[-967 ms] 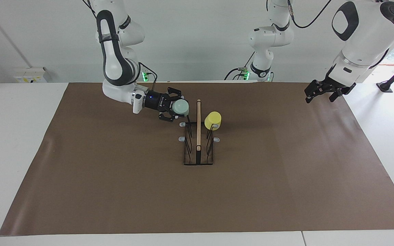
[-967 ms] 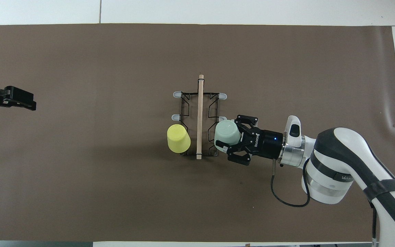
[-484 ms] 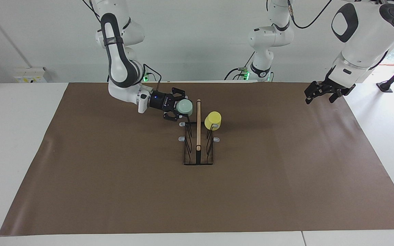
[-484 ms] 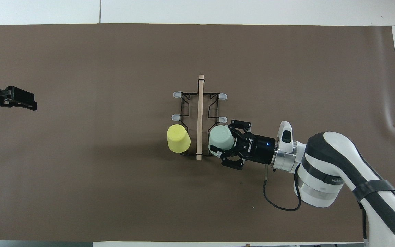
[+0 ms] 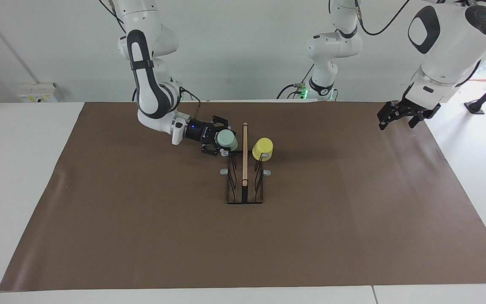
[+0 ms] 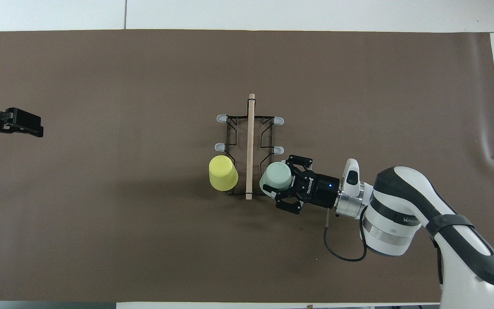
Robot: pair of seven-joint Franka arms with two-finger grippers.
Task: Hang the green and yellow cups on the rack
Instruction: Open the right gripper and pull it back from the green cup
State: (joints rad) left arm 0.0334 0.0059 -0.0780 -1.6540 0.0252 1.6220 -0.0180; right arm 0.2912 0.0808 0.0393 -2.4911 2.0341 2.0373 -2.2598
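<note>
The rack [image 5: 244, 177] stood near the middle of the brown mat [image 5: 141, 236], its light wooden centre bar [image 5: 245, 154] running away from the robots. The yellow cup [image 5: 262, 149] hung mouth-down on the peg nearest the robots, on the side toward the left arm's end of the table. The right gripper [image 5: 222, 142] reached in level from its own end of the table with its fingers clamped on the green cup [image 5: 226, 139] — the cup's open mouth pointing toward the centre bar, right at the peg nearest the robots on that side of the rack. Whether the peg was already inside the cup could not be told (the cup and fingers covered it in both views). From overhead the green cup [image 6: 276, 177] lay just beside the bar, across it from the yellow cup [image 6: 223, 173]. The left gripper [image 5: 400, 114] waited in the air over the mat's edge at the left arm's end — fingers spread wide, holding nothing.
</note>
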